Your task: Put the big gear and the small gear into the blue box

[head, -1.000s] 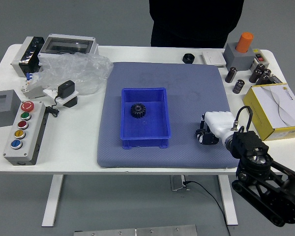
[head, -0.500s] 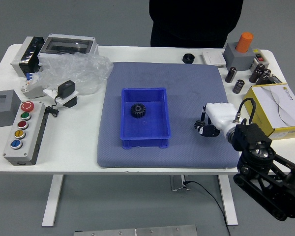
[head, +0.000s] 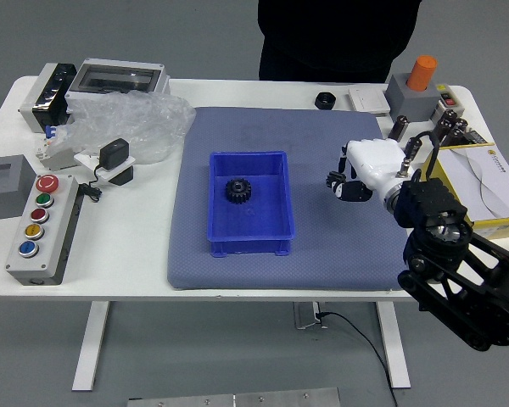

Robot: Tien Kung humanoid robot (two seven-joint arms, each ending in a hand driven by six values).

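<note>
1. Gear location: one black toothed gear was inside the open blue plastic box, left of its centre and toward the far side. The right hand, white and black, was to the right of the box, well apart from both gear and box.
2. Hand position: it was over the right part of the grey-blue mat. The black right arm reached in from the right side, over the white desk.
3. Hand state: it was clamped on a part. Small dark shapes showed at its left end, black on black. A second gear was there, held between the fingertips.
4. Gear look: round, dark, teeth around the rim, lighter spot in the middle. It sat clear of the box walls. Couldn't tell whether it was the big or the small one.
5. Around the mat: a short black round part was near its far edge. The yellow cardboard box was on the right, and the grey button panel and clear plastic bag on the left.
6. Far side: a person in black was at the desk, only the clothed body in view.
</note>
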